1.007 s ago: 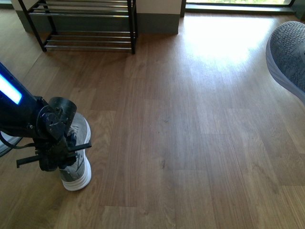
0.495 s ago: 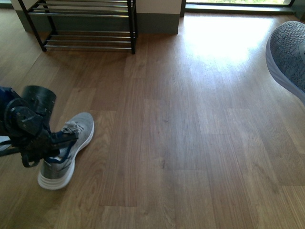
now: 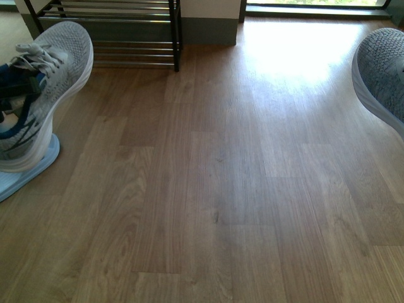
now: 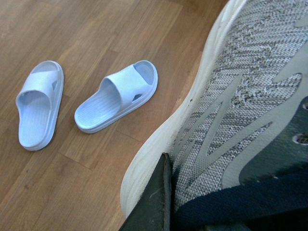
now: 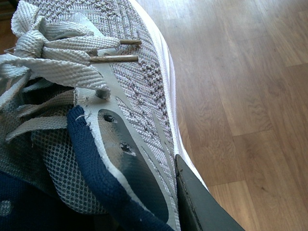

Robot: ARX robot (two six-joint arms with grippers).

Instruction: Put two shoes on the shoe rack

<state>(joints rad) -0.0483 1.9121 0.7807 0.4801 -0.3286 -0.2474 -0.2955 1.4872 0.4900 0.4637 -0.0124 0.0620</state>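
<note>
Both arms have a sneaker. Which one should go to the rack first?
Probably left. In the front view the left-held sneaker hangs lined up with the shoe rack, toe toward it. The right-held sneaker is far off to the right of it.

The left shoe [image 3: 57,63] is speckled grey knit, with a thick white sole, grey laces, navy lining and a dark zigzag on its side. The right shoe [image 3: 382,69] is the same speckled grey over a white sole. The sandals [image 4: 118,94] are pale blue. The shoe rack [image 3: 126,45] is black with silver bars, the floor [image 3: 221,189] brown wood-grain planks
</note>
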